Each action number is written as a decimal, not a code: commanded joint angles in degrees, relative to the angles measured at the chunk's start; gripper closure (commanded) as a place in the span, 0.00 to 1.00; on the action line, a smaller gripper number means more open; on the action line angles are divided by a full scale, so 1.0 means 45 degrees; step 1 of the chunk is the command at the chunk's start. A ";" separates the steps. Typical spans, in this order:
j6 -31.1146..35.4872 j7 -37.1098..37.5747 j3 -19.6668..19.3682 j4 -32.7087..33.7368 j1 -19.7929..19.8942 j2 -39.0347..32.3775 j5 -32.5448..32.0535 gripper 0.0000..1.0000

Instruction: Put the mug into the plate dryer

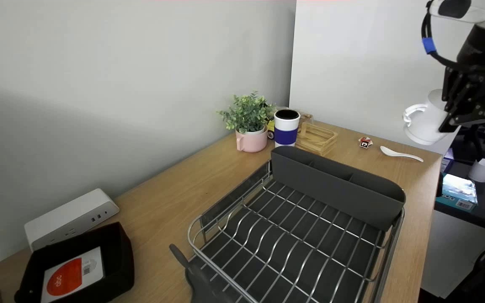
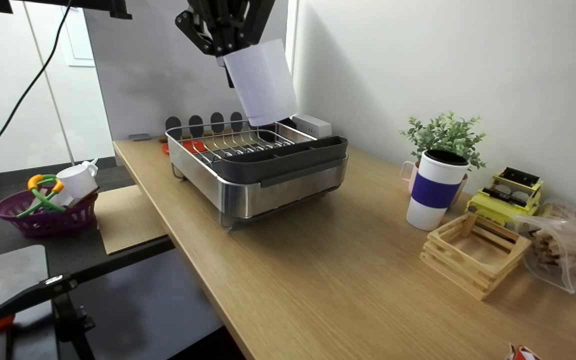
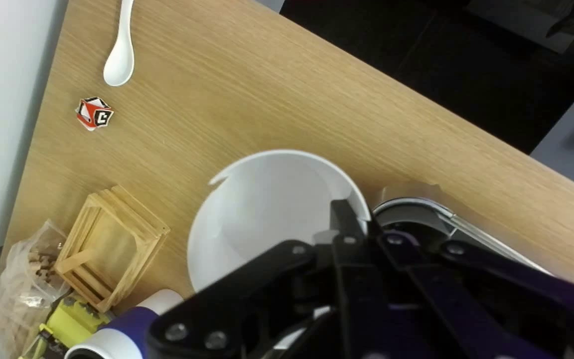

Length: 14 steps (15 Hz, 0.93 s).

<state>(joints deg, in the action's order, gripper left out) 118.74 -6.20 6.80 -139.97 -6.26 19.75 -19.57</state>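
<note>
The white mug [image 1: 425,122] hangs in the air, slightly tilted, its handle pointing left in that exterior view. It also shows in an exterior view [image 2: 264,86] and the wrist view [image 3: 267,214]. My gripper [image 1: 448,120] is shut on the mug's wall at the rim, one finger inside and one outside; it also shows in the wrist view [image 3: 359,217]. The plate dryer [image 1: 335,187], dark grey with wire bars, stands on the table. In an exterior view its steel side [image 2: 240,200] shows. In the wrist view only its rounded corner [image 3: 416,201] shows, beside and below the mug.
A white and blue tumbler [image 2: 435,192], a wooden crate [image 2: 475,255], a potted plant [image 1: 249,115] and a white spoon [image 1: 398,154] are on the table. A black bin [image 1: 118,256] stands beyond the rack. A purple basket [image 2: 43,220] sits beyond the table edge.
</note>
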 commanded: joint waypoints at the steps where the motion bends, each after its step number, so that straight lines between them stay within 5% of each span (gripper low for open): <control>1: -0.1009 -0.0855 0.0205 0.0336 -0.0480 0.0210 0.0330 0.99; 14: -0.0777 -0.2082 0.0431 0.0706 -0.0925 0.0158 -0.0414 0.98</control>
<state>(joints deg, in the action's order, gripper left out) 115.38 -15.57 8.77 -136.89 -10.36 20.49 -21.44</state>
